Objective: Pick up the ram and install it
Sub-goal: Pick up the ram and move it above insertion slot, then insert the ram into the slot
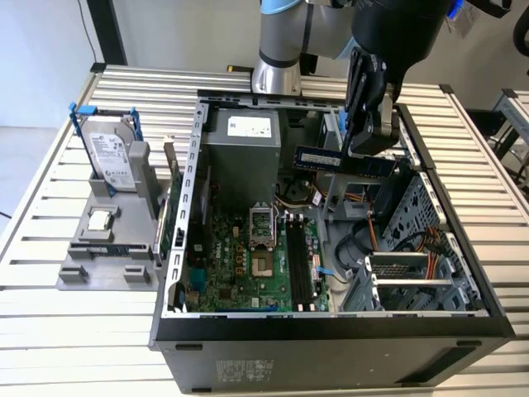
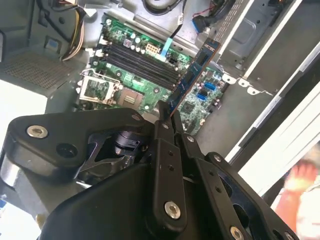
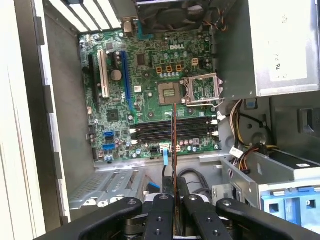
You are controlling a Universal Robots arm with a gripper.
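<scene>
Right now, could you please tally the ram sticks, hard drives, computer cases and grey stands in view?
ram: 2, one clamped in the gripper, one in the grey stand
hard drive: 1
computer case: 1
grey stand: 1
Total: 5

Slatted metal table (image 1: 58,347) under open computer case (image 1: 331,360) and grey fixture (image 1: 107,269).

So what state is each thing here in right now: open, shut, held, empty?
computer case: side open.
gripper: shut on one ram.
ram: one held up over the case, one in the grey stand, not installed.
memory slots: empty.
processor socket: cover flipped open.
hard drive: upright in grey stand, outside the case.
</scene>
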